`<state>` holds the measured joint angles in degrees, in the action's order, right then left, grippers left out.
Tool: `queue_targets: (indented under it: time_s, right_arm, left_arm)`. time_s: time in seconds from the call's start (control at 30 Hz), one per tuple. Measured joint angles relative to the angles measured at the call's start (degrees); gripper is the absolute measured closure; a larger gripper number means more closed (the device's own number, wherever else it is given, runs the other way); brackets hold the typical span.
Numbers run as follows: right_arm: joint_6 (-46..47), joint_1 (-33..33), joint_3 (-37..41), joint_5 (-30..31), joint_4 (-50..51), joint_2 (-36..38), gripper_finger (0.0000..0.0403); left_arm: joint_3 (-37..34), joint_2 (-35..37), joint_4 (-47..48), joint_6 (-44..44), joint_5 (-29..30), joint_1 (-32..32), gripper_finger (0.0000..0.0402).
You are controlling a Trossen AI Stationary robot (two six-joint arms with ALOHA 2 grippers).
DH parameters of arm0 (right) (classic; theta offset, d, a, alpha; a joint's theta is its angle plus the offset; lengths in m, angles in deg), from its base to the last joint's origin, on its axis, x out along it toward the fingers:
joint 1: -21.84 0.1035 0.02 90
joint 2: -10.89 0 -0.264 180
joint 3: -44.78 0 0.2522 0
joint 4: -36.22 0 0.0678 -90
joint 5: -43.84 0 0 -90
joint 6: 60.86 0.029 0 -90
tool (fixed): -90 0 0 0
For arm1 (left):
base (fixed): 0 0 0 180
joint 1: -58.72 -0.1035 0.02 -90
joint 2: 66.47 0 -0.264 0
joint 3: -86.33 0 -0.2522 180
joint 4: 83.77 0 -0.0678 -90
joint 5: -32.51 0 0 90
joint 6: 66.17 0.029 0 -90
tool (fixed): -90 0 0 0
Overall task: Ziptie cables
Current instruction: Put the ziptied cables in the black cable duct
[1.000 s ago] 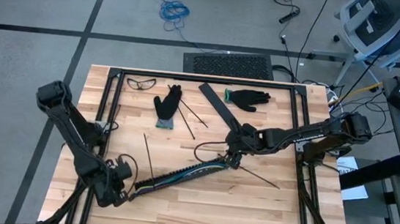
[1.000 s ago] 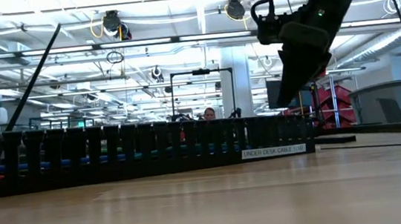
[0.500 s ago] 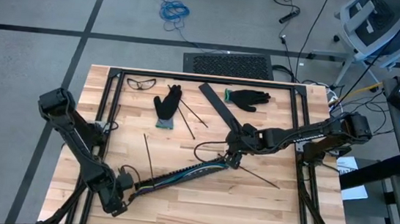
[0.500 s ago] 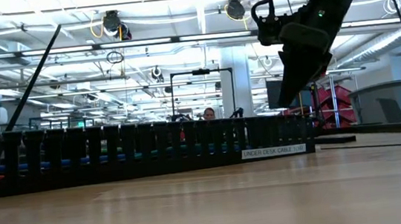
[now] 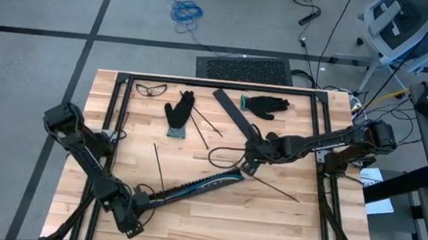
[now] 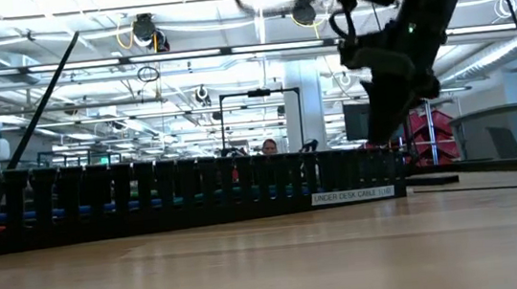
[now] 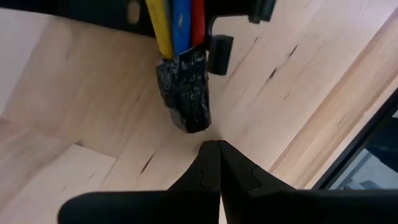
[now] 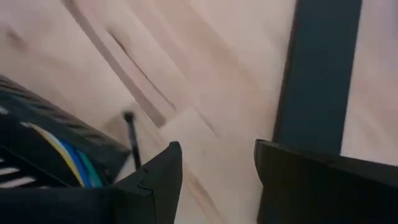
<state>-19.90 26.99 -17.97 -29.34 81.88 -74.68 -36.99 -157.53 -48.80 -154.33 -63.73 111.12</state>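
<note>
Had the left gripper [image 7: 211, 144] pinched fully closed on nothing, low at the near left of the pale wooden plank table [image 5: 212, 226], tips just short of the black-taped end [image 7: 185, 93] of the cables [image 7: 177, 25], a bundle of thin yellow, blue and red wires. Found that bundle bedded in the long black slotted plastic strip [image 5: 184, 189], laid diagonally from the near left toward the middle of the table. Had the right gripper [image 8: 217, 149] poised over the strip's far right end, jaws parted, with nothing seen between them but bare wood and a flat dark bar [image 8: 320, 68]. Could not class the thin black loop [image 5: 222, 154] just left of that gripper as a tie or as the arm's own wiring. Judged the main hazard thus: closed left fingers nudging the taped end, shoving the bundle lengthwise or skewing the light strip across smooth wood, and so leaving the right gripper off its mark. Reckoned also on parted right jaws catching a slot wall on the way down and tipping the strip, or snagging the thin straight black stick [image 5: 274, 189] just beside that end. Saw one tie already round the wires near the strip's left end; took the job as begun.
</note>
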Motion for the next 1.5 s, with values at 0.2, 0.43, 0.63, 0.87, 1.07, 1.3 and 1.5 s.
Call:
queue_targets:
  time_s: [0.2,0.43,0.63,0.87,1.07,1.3,1.5]
  right_arm:
    - [0.8,2.5,0.0,-3.7,-4.8,-6.5,0.0211]
    - [4.6,4.8,-0.3,-2.7,-8.0,-12.7,0.0211]
    - [4.9,5.1,-0.1,-1.2,-7.1,-11.6,0.0211]
    - [5.5,3.0,0.2,2.3,-3.3,-9.7,0.0211]
    - [6.0,2.7,0.1,2.3,-9.7,-10.2,0.0211]
    - [6.9,2.8,0.1,-0.4,-9.1,-10.9,0.0211]
    - [8.3,2.8,0.1,-0.5,-11.3,-10.9,0.0211]
  left_arm:
    - [0.0,0.1,0.3,0.3,0.0,-0.2,0.0402]
    - [-0.1,0.4,0.6,0.4,0.0,-0.2,0.0402]
    - [-0.1,0.4,0.7,0.4,-0.7,-0.2,0.0402]
    - [-0.1,0.4,0.7,1.9,-1.0,-0.2,0.0402]
    - [-0.1,0.4,0.7,1.9,-0.8,-0.2,0.0402]
    - [-0.2,0.4,0.7,2.0,-0.8,-0.2,0.0402]
    - [-0.2,0.4,0.7,2.0,-0.8,-0.2,0.0402]
